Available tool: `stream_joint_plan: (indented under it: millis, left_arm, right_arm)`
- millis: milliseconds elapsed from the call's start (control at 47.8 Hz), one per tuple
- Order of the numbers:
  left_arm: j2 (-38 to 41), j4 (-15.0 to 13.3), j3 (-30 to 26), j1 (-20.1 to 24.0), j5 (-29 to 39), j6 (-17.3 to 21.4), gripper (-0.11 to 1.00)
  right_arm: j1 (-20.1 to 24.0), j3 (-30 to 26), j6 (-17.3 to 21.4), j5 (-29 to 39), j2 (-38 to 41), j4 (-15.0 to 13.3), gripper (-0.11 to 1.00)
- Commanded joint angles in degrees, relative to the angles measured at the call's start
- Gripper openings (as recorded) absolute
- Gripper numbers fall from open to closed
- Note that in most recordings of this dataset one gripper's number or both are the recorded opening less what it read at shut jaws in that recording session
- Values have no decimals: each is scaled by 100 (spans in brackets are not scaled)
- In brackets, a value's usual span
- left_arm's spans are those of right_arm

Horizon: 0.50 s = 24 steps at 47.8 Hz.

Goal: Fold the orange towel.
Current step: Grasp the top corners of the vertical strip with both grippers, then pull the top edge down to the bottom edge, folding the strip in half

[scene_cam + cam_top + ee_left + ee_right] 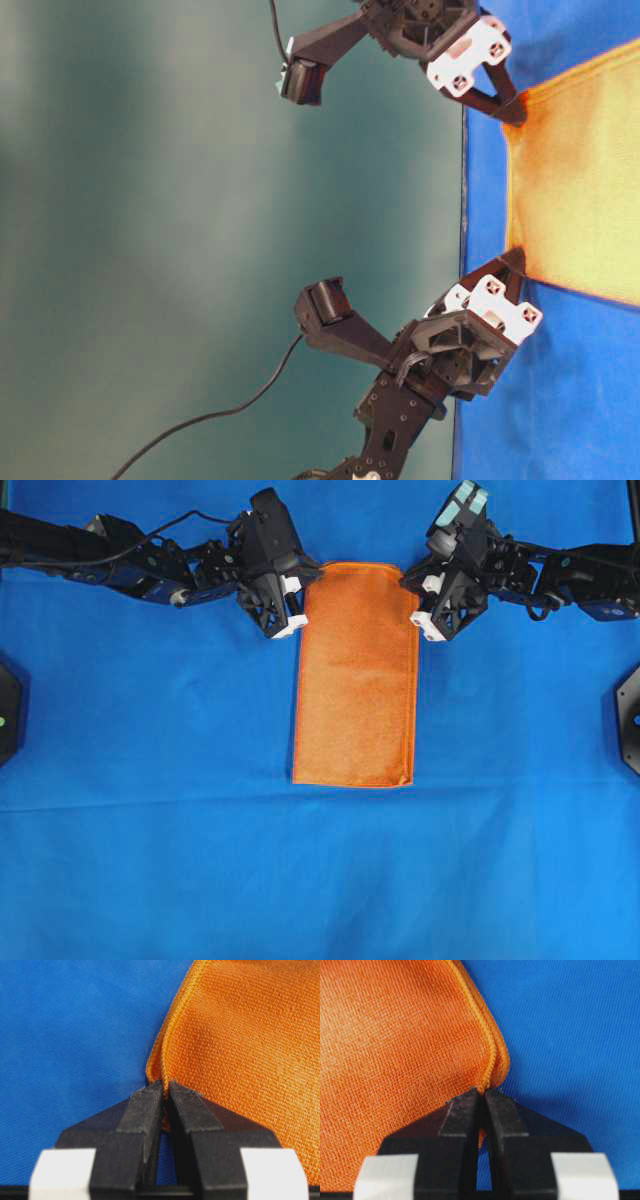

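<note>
Left gripper was pinched shut on the far-left corner of the orange towel, hem caught at its fingertips. Towel lay folded double, a long strip on blue cloth. Right gripper was clamped likewise on the far-right corner.

A blue cloth covers the whole work surface, smooth for the most part, with faint shallow creases running across its lower half in the overhead view. Its fine weave shows close up in both wrist views. At the left and right edges of the overhead view sit two dark angular fixtures. In the table-level view a plain dull grey-green wall stands behind the surface.
</note>
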Motion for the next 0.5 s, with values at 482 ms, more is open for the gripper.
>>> stream_joint_plan:
  millis: [482]
  left_arm:
    - [-545, 18, -132, 352, 53, 18, 2]
  right_arm:
    - [-272, -387, -105, 185, -132, -18, 3]
